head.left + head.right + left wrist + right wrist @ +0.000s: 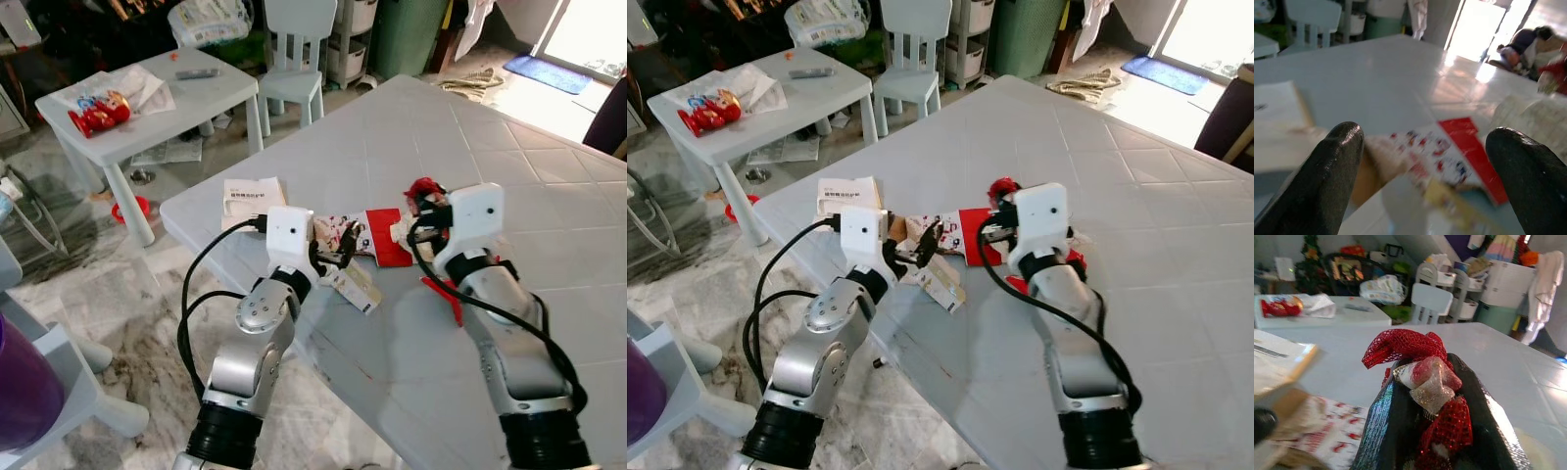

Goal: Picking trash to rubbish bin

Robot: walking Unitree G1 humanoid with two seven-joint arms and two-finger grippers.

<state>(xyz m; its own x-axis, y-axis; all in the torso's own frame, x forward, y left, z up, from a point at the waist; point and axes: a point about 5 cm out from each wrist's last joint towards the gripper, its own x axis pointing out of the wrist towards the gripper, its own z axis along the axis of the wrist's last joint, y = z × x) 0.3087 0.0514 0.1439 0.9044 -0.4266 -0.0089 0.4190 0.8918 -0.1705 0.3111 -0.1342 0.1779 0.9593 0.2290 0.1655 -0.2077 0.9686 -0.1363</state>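
Table (549,225), blurred wrapper (1449,156) underneath fingers (1332,171)

Booklet (253,202) blocks left; bare table (549,196) beyond wrappers (377,238).

Red mesh netting (1405,345); red-and-white printed wrapper (377,235); white table (509,176).

My arms are silver metal, jointed, with round pivot discs and ribbed black cuffs low down near my body. Each wrist carries a white, boxy camera housing with a small dark lens hole. Black cables loop out from behind each box and run back along the forearm. My left gripper (338,257) and right gripper (419,217) each end in two long black fingers (1334,166), glossy, rounded at the tips, smooth and slightly scuffed.
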